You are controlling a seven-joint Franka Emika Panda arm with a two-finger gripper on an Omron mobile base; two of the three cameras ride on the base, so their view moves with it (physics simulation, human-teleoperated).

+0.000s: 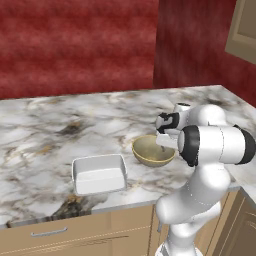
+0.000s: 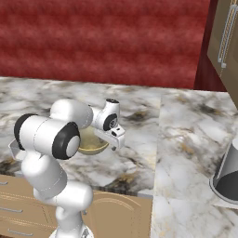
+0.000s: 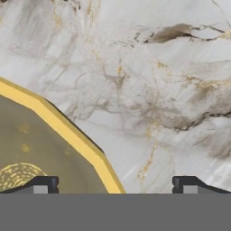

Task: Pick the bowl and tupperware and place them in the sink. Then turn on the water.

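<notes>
— What is the bowl (image 1: 152,150) looking like from where you are standing?

— It is sitting round and shallow on the marble counter (image 1: 45,130), olive-gold with a brighter yellow rim. In my hand view that rim (image 3: 67,131) is running as a yellow band across the lower left, and the dull inside is showing pale gold speckles.

— And your claw?

— My claw (image 3: 113,185) is hanging released, the jaws standing wide — one fingertip (image 3: 43,184) is sitting over the inside of the bowl, the other over bare marble, so the rim is lying between them. I am gripping nothing.

— Anything in the containers?

— The bowl is looking empty as far as I am seeing into it. The tupperware (image 1: 99,173) is lying just beside it, nearer the counter's front edge — white, rectangular, low-walled, lidless, and it is holding nothing either.

— What else is standing around?

— A red wall (image 1: 75,45) is rising behind the counter, wooden drawers (image 1: 75,232) are running beneath it, and a grey cone-shaped object (image 2: 228,174) is standing at the far right in the right base view, well apart from the bowl. In that view my own arm is covering part of the bowl.
</notes>
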